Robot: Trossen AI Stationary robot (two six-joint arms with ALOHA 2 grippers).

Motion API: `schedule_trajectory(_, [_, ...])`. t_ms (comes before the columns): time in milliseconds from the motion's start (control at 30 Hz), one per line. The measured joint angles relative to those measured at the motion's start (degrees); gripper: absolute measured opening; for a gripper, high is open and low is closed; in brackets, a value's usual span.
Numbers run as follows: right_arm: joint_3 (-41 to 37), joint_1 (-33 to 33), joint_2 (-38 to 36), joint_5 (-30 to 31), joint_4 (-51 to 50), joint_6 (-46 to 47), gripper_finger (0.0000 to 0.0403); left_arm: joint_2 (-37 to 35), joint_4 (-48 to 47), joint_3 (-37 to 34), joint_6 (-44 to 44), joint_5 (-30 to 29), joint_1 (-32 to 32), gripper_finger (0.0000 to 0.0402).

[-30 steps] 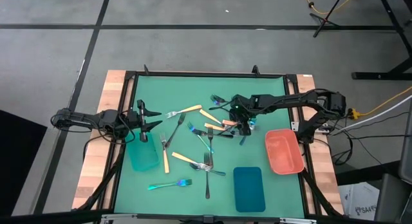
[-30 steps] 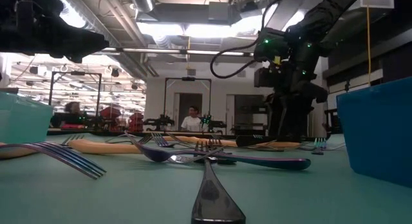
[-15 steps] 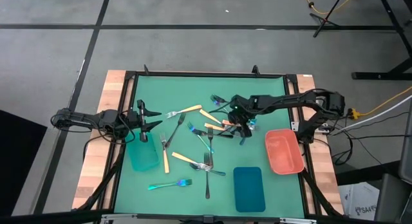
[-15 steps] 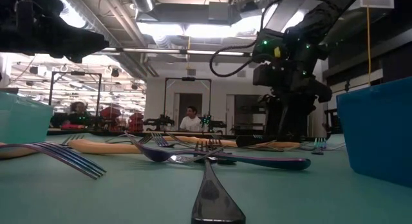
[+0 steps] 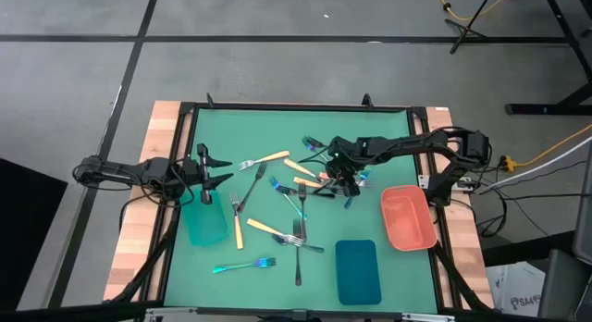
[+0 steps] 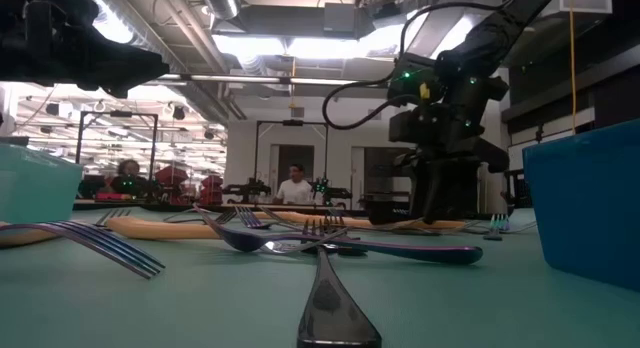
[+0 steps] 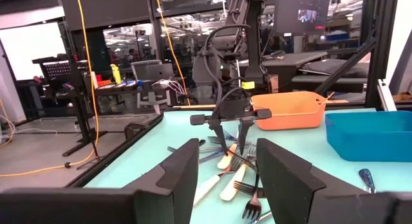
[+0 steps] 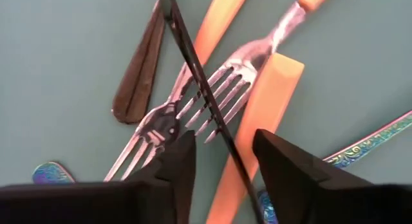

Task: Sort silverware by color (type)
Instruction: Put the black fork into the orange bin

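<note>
Your right pincer [image 5: 344,182] down over silverware pile [image 5: 319,179] at bench [image 5: 379,137] centre-right, fingers [image 8: 172,169] parted, straddling thin black utensil [image 8: 199,76] crossing silver fork [image 8: 193,108] and orange handle [image 8: 257,121]. Nothing gripped that you can confirm. Left pincer [image 5: 209,169] released, empty, hovering at 9 o'clock above teal tray [image 5: 207,224]. Remaining forks scattered mid-bench, toward 6 o'clock.

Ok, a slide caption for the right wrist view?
Right hand low over crossed forks, fingers straddling a thin black utensil.
</note>
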Motion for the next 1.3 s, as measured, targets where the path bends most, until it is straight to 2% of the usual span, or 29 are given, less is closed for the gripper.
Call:
schedule_trajectory(167, [0.0, 0.0, 0.0, 0.5, 0.1, 0.0, 0.0103, 0.0, 0.0, 0.0, 0.0, 0.0, 0.0, 0.0151])
schedule_trajectory(733, [-0.1, 0.0, 0.1, 1.4, -0.4, 0.1, 0.0006, 0.0, 0.0, 0.0, 0.0, 0.0, 0.0, 0.0151])
schedule_trajectory(933, [1.8, 0.0, 0.2, 1.4, -3.1, 0.1, 0.0003, 0.0, 0.0, 0.0, 0.0, 0.0, 0.0, 0.0151])
schedule_trajectory(1300, [12.3, 0.1, 0.3, 1.4, -17.8, 0.2, 0.0001, 0.0, 0.0, 0.0, 0.0, 0.0, 0.0, 0.0151])
